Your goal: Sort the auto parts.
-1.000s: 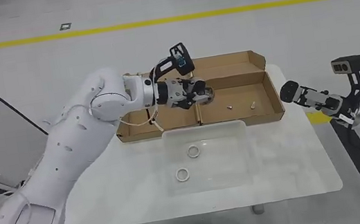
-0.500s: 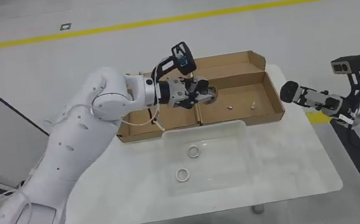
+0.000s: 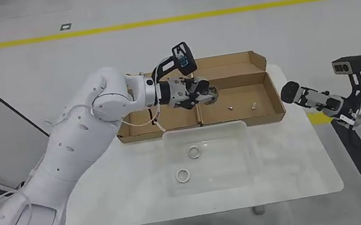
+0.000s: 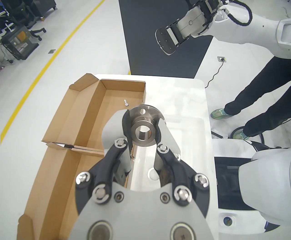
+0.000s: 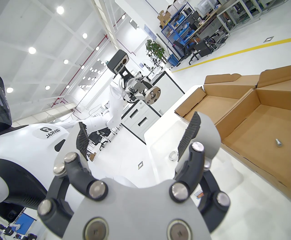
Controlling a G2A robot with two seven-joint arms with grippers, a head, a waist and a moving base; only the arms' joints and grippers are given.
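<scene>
Left arm crept slightly right over the last second. White table [image 3: 294, 166] holds a cardboard box [image 3: 229, 63] and a clear tray [image 3: 245, 166]. Left gripper [image 4: 143, 127] is clamped on the steel flange [image 4: 142, 130], over the box beside its divider. Right gripper [image 5: 138, 123] has its fingers apart, off the table's right edge. Two white rings [image 3: 193, 153] lie in the tray.

The left gripper [image 3: 203, 93] clamps a metal flange [image 3: 211, 94] in its fingers over the cardboard box [image 3: 259, 73]. Just beyond the fingers, two bolts [image 3: 230, 107] lie in the box. On the robot's side of the fingers, two white rings [image 3: 193, 153] sit in a clear tray [image 3: 246, 173].
</scene>
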